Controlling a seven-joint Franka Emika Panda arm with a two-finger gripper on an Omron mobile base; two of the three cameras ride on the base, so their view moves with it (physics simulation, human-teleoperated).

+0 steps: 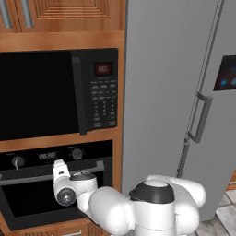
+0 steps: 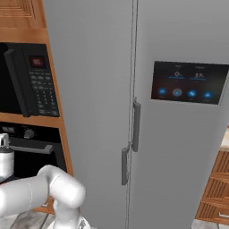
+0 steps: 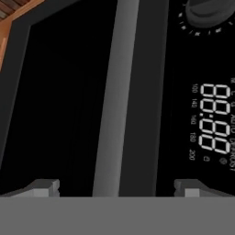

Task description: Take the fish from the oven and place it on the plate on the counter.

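The black oven (image 1: 27, 203) sits below the microwave with its door shut. Its silver bar handle (image 1: 27, 177) crosses the top of the door, under two knobs and a digital display (image 1: 47, 156). My gripper (image 1: 59, 167) is right at the handle, open. In the hand view the handle (image 3: 114, 101) runs between my two fingertips (image 3: 46, 187), with the gripper (image 3: 114, 186) straddling it and holding nothing. The display (image 3: 213, 119) and a knob (image 3: 209, 11) lie to one side. The fish is hidden behind the shut door. The plate and the counter are out of view.
A black microwave (image 1: 55, 92) with a keypad sits in the wooden cabinet above the oven. A tall grey fridge (image 1: 175, 92) with door handles (image 2: 135, 125) and a touch panel (image 2: 188, 82) stands close on the right. Wooden drawers (image 2: 217, 188) lie beyond it.
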